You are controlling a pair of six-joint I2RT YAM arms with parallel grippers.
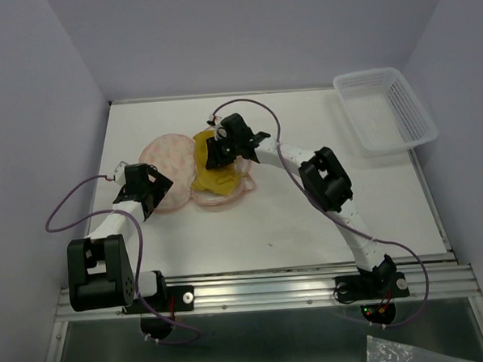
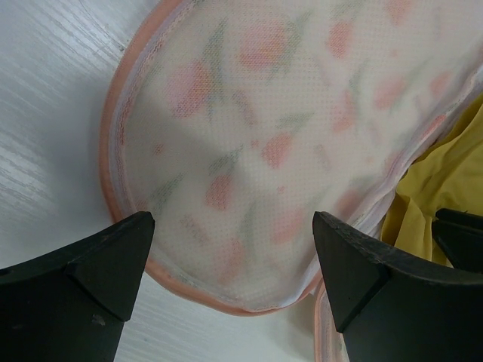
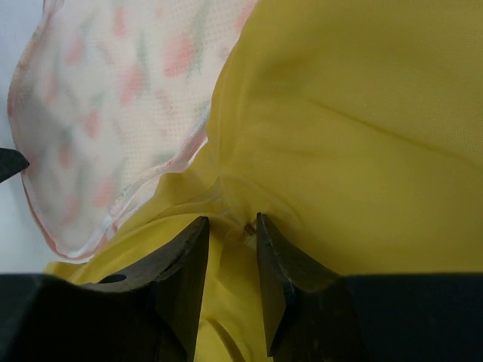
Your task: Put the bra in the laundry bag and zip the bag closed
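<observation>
While right gripper (image 3: 231, 223) sits part open at bra (image 3: 362, 113) fold, left gripper (image 2: 232, 222) gapes; laundry bag (image 2: 287, 113) beneath.

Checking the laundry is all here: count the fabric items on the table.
2. The patterned laundry bag lies left of centre; the yellow bra overlaps its right part, mid-table. Anything beneath them would be hidden.

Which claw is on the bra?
The right claw, its tips part open at a fold of the yellow bra. The left claw hangs wide open over the patterned bag, gripping nothing.
</observation>
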